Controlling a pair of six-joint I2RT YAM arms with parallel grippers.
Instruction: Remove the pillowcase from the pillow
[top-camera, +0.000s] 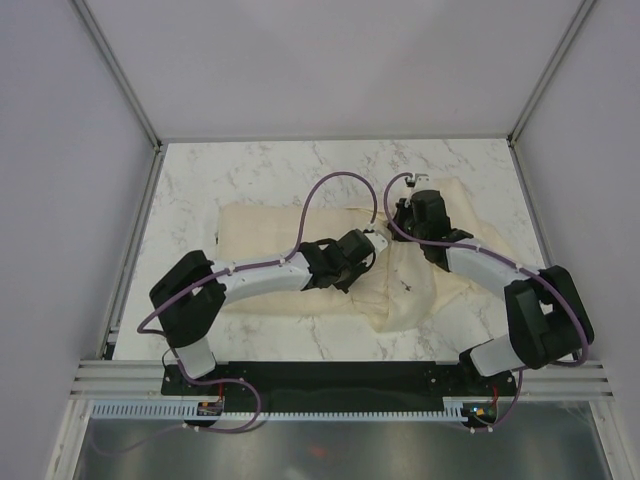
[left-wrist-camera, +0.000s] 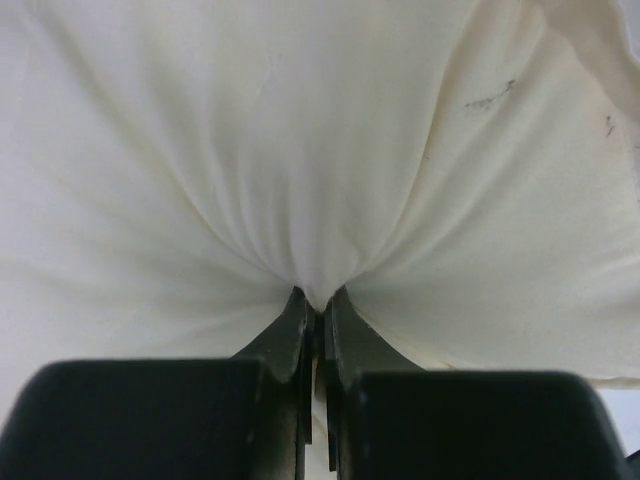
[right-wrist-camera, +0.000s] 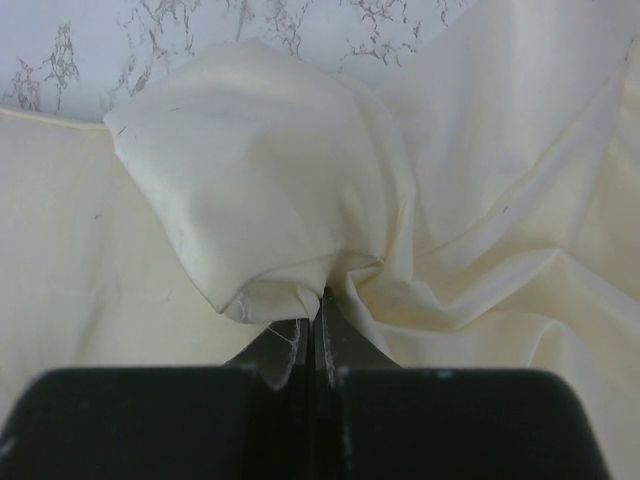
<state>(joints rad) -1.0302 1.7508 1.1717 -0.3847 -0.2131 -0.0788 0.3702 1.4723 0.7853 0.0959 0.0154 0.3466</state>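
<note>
Pinching the one pillowcase (left-wrist-camera: 300, 150) tight in the left gripper (left-wrist-camera: 318, 300), squeezing another bit of the pillowcase in the right gripper (right-wrist-camera: 318, 300), sprawling across a marble table (top-camera: 300, 170).

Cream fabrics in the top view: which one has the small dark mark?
The pillowcase, the limp, creased cloth on the right; the pillow is the thick, straight-edged cushion on the left.
</note>
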